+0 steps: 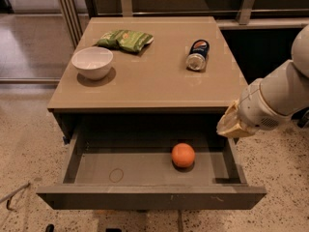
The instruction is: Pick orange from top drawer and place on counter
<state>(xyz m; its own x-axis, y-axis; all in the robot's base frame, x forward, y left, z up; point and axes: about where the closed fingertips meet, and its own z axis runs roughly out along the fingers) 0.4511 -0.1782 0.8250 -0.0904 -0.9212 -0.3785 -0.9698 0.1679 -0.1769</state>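
1. Camera view looks down on the counter. A white bowl sits on its left side, with a green bag near it, farther back.
2. Below, the top drawer is pulled out. A faint ring marks its floor on the left.
3. The orange sits in the drawer, a bit right of the middle.
4. A can lies on its side on the counter's right part.
5. The gripper hangs by the drawer's right side, apart from the orange. I cannot tell if it is spread or pinched.

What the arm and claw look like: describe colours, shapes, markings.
The arm is smooth, rounded, off-white segments with grey seams at the joint. The claw, by the right wall of the top drawer, is tan-beige. A dark vent patch and small dark dots show at the wrist.
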